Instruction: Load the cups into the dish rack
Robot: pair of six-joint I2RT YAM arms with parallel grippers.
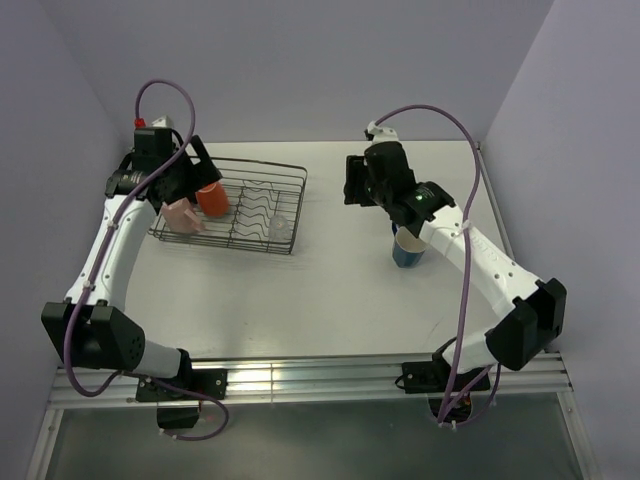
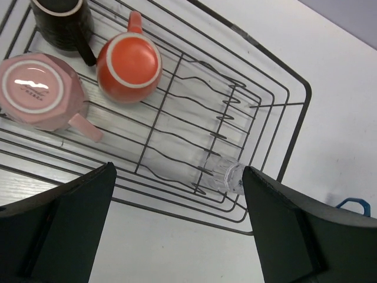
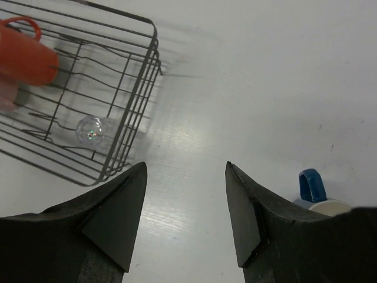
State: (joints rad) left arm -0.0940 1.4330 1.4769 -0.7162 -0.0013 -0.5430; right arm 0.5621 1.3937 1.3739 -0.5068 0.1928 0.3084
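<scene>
Hidden / unclear:
- Dark mug (image 2: 62, 20): cut off by the top edge of the left wrist view. In the top view the left arm (image 1: 110, 250) covers it.
- Blue mug (image 3: 321, 197): only the handle and a slice of pale rim show past the right-hand finger in the right wrist view. The left wrist view catches just its handle at the far right edge.
- Orange mug (image 2: 129, 66): sharp in the left wrist view but smeared in the right wrist view.
- Glass tumbler (image 2: 221, 174): clear and hard to pick out against the wires. It appears to stand upside down near the rack's end wall.

Positions:
- Dish rack (image 1: 290, 180) sits on the table (image 1: 300, 300), back left.
- The orange mug and pink mug (image 2: 38, 88) are inside it, bottoms up and side by side, with the dark mug just behind them.
- The tumbler is at the opposite end, past the dividers.
- The blue mug stands upright on the table, well apart from the rack and under the right arm (image 1: 490, 265).

Arms:
- Left arm reaches forward over the rack's left end. Left gripper (image 2: 178, 171) points down above the wires, fingers (image 2: 65, 224) wide apart with nothing between them.
- Right arm is bent over the blue mug. Right gripper (image 3: 185, 166) is above bare table between mug and rack, fingers apart and holding nothing.
</scene>
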